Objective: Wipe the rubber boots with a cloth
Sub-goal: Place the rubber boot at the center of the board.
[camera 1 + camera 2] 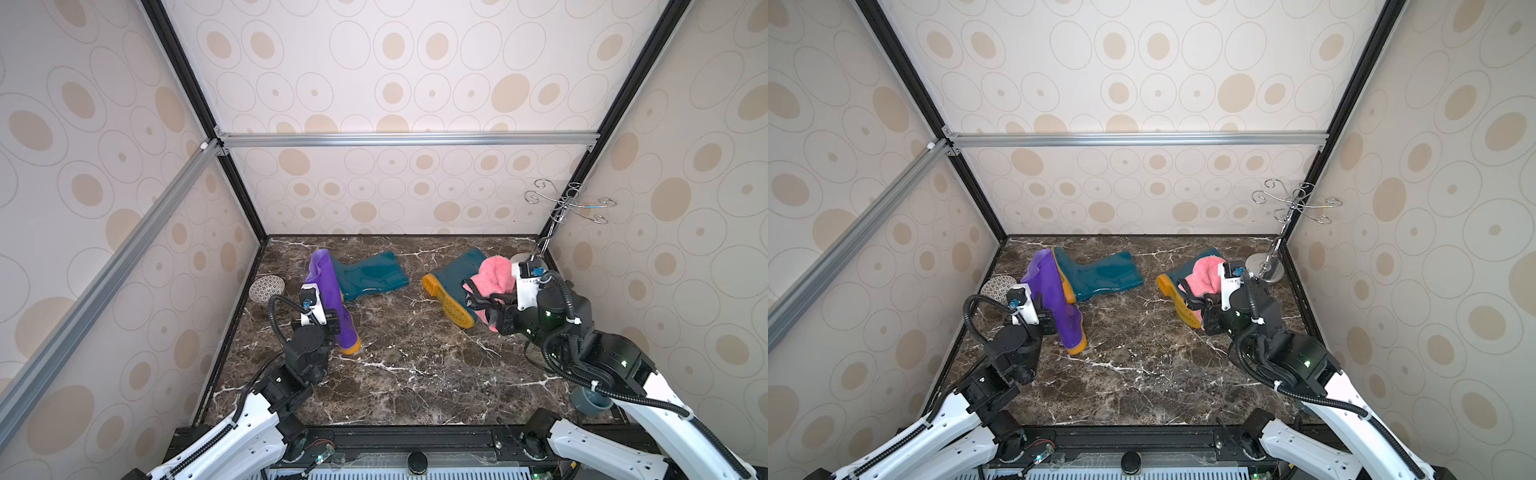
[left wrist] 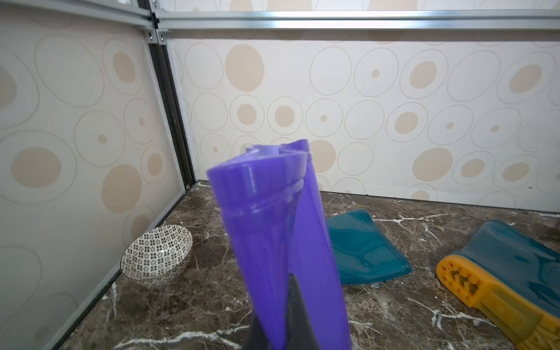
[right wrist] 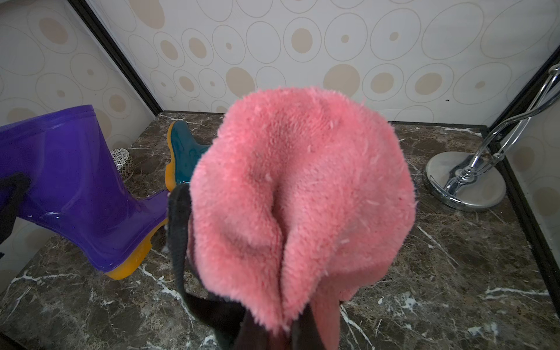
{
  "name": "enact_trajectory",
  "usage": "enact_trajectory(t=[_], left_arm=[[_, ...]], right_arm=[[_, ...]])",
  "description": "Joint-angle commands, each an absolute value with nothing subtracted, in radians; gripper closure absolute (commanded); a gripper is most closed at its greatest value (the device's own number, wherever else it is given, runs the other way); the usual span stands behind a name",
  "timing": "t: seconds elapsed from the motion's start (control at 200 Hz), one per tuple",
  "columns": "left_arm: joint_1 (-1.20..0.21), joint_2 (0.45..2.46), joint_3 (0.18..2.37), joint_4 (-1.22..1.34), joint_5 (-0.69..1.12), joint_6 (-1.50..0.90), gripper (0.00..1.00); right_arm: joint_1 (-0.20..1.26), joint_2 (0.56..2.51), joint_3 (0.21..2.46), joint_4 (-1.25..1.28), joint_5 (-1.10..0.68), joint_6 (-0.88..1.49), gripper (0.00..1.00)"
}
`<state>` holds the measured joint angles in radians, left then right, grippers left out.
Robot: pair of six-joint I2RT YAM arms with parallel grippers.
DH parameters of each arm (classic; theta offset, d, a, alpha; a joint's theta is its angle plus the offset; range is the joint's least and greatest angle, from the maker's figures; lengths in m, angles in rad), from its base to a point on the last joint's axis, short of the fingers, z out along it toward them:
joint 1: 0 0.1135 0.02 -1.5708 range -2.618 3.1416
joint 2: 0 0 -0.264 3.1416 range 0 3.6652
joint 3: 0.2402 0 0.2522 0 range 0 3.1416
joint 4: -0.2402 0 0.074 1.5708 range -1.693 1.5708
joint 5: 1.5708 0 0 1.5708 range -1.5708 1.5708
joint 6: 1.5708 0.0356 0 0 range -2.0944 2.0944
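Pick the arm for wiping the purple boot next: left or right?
Right, most likely. The right hand is shut on the cloth and is free to swing over. The left hand is shut on the shaft of the purple boot, so it can only steady it.

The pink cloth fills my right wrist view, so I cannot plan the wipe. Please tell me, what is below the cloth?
Observer: A teal boot lying on its side. The cloth overlaps its shaft in both top views.
Operator: I see a dark shape at the purple boot's shaft. What is it?
Observer: The left hand, shut on the shaft of the purple boot.
Operator: How does the other teal boot lie?
Observer: The second teal boot lies flat behind the purple one, with its opening toward the first.
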<state>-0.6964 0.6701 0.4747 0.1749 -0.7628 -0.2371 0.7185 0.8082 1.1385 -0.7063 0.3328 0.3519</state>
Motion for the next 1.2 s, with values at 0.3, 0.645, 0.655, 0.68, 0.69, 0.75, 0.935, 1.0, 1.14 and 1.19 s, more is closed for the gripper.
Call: enact_trajectory(t=[0.3,0.645,0.655,0.68,0.69,0.75,0.935,1.0,1.14,1.19], left_arm=[[-0.700,0.532,0.460,-0.174,-0.911,-0.529,1.00],[-0.702,0.535,0.313,-0.222,-0.756,-0.759,1.00],[-0.702,0.535,0.312,-0.225,-0.756,-0.762,1.00],[-0.701,0.534,0.313,-0.232,-0.757,-0.766,1.00],[-0.701,0.535,0.313,-0.234,-0.757,-0.766,1.00],[-0.701,0.528,0.324,-0.250,-0.762,-0.769,0.98],[-0.703,0.519,0.383,-0.286,-0.743,-0.746,0.57],[-0.702,0.520,0.399,-0.305,-0.739,-0.748,0.43],[-0.702,0.501,0.425,-0.327,-0.749,-0.731,0.38],[-0.702,0.489,0.435,-0.335,-0.758,-0.728,0.36]], right_arm=[[0.718,0.776,1.089,-0.682,0.315,0.377,1.00],[0.719,0.801,1.064,-0.647,0.246,0.399,1.00],[0.719,0.801,1.063,-0.646,0.245,0.400,1.00],[0.719,0.803,1.062,-0.646,0.244,0.402,1.00],[0.718,0.802,1.062,-0.646,0.244,0.402,1.00],[0.718,0.804,1.059,-0.646,0.243,0.404,1.00],[0.719,0.811,1.059,-0.646,0.235,0.411,1.00],[0.718,0.810,1.056,-0.644,0.229,0.414,1.00],[0.718,0.810,1.055,-0.648,0.223,0.416,1.00],[0.718,0.812,1.055,-0.650,0.218,0.415,1.00]])
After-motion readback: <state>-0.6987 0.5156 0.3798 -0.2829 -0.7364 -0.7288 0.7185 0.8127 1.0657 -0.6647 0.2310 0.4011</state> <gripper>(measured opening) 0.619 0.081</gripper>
